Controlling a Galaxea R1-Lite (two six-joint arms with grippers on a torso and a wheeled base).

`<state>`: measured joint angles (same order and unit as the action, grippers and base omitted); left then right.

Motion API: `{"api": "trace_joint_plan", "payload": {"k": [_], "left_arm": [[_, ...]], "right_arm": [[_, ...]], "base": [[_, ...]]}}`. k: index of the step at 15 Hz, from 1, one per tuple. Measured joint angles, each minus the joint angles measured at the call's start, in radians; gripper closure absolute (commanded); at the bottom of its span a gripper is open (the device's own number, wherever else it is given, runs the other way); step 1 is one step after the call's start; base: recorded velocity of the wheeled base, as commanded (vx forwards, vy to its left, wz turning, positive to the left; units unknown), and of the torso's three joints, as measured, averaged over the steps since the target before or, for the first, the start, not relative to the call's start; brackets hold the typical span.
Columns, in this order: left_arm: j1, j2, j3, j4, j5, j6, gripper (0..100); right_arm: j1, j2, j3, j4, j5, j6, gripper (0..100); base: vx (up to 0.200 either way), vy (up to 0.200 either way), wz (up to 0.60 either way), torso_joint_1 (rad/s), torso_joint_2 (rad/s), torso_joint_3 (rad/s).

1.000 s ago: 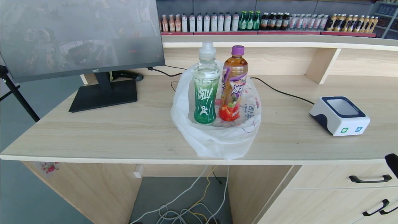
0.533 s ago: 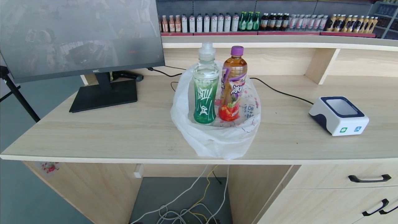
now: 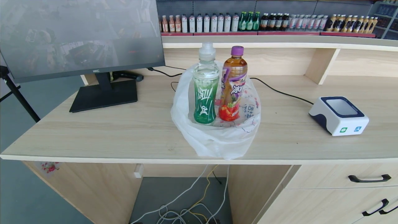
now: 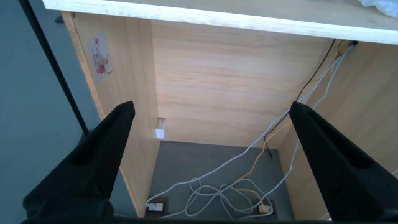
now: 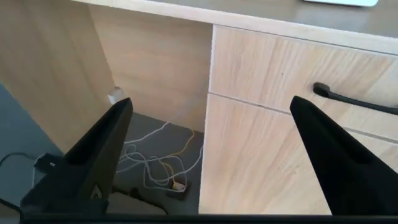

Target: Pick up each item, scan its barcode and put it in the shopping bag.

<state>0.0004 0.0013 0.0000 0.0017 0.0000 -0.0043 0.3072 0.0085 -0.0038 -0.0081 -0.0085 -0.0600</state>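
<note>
- Your right hand (image 5: 211, 102) has dropped away from desk-edge height, well right of the shopping bag (image 3: 214, 140). It now hangs lower than the bag, facing the drawers (image 5: 280, 65), fingers spread and empty.
- Your left hand (image 4: 211, 109) sits near tabletop height, in front of the desk (image 3: 124, 130), also spread, holding nothing.
- The green bottle (image 3: 205, 93) and the purple-capped bottle (image 3: 233, 90) stand upright, side by side, inside the bag.
- With both bottles bagged and both hands retired, the task looks finished.

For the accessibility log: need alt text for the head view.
A green-labelled bottle and a purple-capped bottle stand upright in a white shopping bag on a wooden counter. A barcode scanner sits to the bag's right, a monitor to its left.
</note>
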Motion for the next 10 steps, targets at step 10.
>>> {"api": "trace_joint_plan", "payload": {"k": [10], "left_arm": [[0.001, 0.0, 0.0, 0.0, 0.0, -0.002, 0]], "right_arm": [[-0.318, 0.033, 0.003, 0.004, -0.013, 0.001, 0]], "base": [[-0.02, 0.0, 0.0, 0.0, 0.0, 0.0]]}}
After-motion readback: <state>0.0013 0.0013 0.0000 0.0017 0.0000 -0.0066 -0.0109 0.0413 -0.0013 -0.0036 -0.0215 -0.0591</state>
